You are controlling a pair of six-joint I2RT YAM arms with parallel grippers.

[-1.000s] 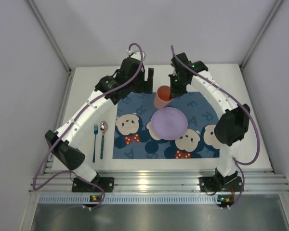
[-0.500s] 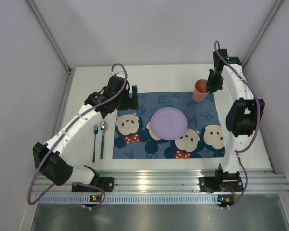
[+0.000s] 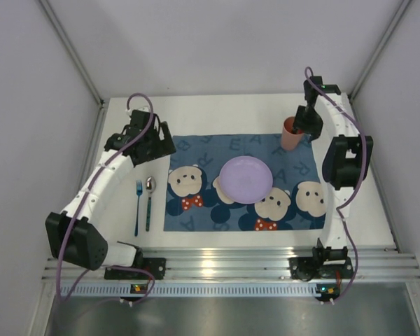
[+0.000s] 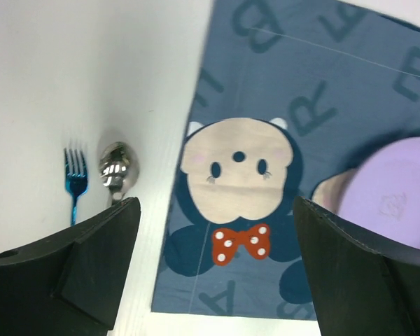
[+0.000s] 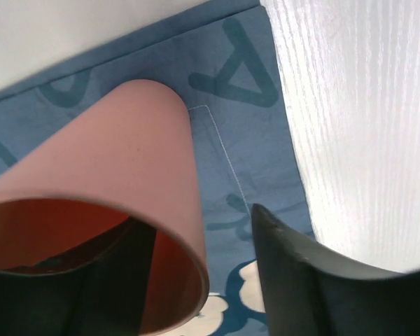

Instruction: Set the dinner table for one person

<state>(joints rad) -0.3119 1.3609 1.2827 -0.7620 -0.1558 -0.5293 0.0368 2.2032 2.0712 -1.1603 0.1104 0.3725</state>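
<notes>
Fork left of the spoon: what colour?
The fork is metallic blue; the left wrist view shows it best.

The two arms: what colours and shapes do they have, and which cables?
The left arm and right arm have white links and bulky black joints. A purple cable loops along each. The fingers are black, broad and wedge-shaped.

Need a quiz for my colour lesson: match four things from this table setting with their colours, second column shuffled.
Things:
1. fork
2. spoon
3. plate
4. cup

Colours:
A. lilac
B. silver
C. salmon pink
D. blue

Pairs: 1-D, 2-B, 3-A, 4-C
</notes>
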